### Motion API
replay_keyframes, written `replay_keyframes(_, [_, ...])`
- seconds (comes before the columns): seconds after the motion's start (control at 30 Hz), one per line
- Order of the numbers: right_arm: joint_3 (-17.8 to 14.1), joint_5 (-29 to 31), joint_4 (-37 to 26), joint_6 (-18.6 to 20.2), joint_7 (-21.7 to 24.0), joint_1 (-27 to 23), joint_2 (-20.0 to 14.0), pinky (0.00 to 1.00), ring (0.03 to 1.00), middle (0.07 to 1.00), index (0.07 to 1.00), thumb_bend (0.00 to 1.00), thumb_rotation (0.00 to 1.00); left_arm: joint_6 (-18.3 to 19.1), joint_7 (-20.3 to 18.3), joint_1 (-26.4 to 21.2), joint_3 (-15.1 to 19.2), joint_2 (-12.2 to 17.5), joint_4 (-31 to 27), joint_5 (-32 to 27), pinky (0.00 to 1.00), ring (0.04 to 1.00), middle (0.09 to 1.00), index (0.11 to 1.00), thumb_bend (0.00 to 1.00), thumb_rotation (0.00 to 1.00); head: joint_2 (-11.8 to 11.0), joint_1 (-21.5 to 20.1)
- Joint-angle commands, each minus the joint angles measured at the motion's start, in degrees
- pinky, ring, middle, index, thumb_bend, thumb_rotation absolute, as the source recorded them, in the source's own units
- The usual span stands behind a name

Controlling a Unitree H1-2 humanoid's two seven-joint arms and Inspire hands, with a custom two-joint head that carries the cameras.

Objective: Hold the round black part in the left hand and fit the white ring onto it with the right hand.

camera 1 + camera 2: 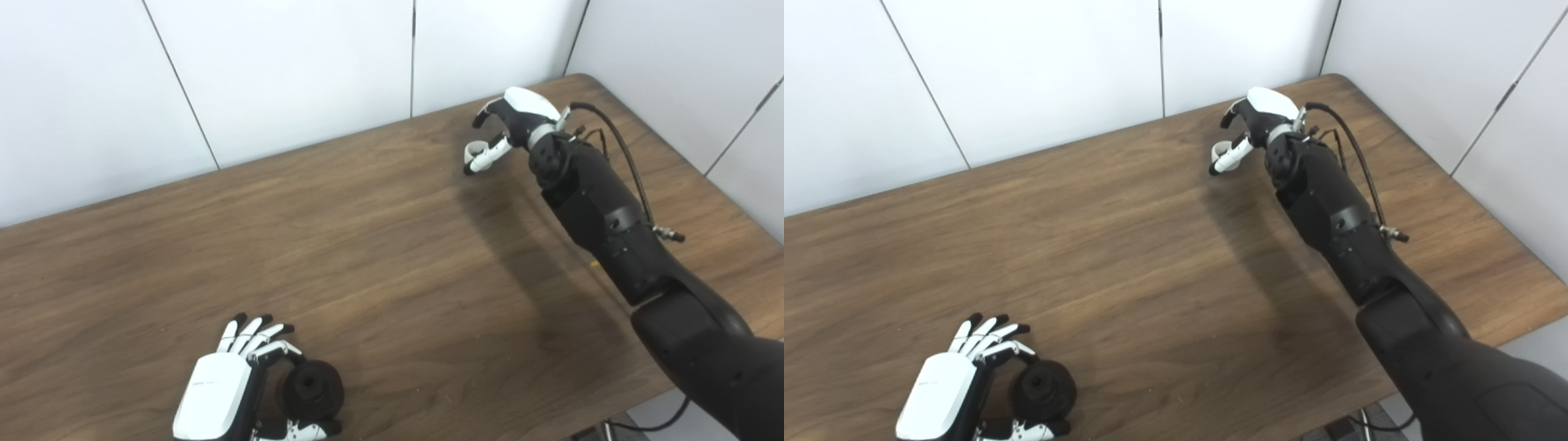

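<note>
White wall panels [294,67] with thin dark seams enclose a wooden table [380,257] with a dark grain and a rounded far right corner.

Left hand [229,383]: placed at the near left of the table, its white back plate turned toward the cameras, fingers [257,334] fanned outward and forward. The thumb runs along the lower edge of the view beneath the round black part [311,390]. That part sits just beside the palm, between the index finger above and the thumb below, and both appear to touch it; the hand cups the part loosely rather than closing tightly around it. A central hole shows on the part's face, which is turned toward the cameras.

Right hand [1251,128]: extended to the far right of the table, well apart from the left hand, at the end of a black forearm [1335,220] that carries an exposed cable [1360,159]. The fingers curl down over the tabletop, and the white ring [1221,149] lies between fingertips and thumb, pinched in a narrow grip. Whether the ring rests on the wood or is lifted clear of it cannot be told from either view.

A broad shadow [520,245] of the right arm falls across the table toward the near edge.
</note>
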Motion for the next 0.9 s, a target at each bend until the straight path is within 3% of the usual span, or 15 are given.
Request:
replay_keyframes(0.0, [-0.4,-1.3,-0.6,0.2,-0.1,-3.4,-1.6,0.97,0.967,0.91,0.711,0.85,0.27,1.5,-1.9,1.5,0.3,0.8,0.2,1.5,1.0,0.914,0.819,0.486,0.52,0.06,0.1,-0.1])
replay_keyframes(0.87, [-1.7,-4.5,0.9,0.2,1.7,-2.9,-1.5,0.99,0.981,0.906,0.672,0.82,0.26,1.2,-1.5,1.4,0.4,0.4,0.1,2.0,1.0,0.908,0.817,0.486,0.52,0.06,0.1,0.3])
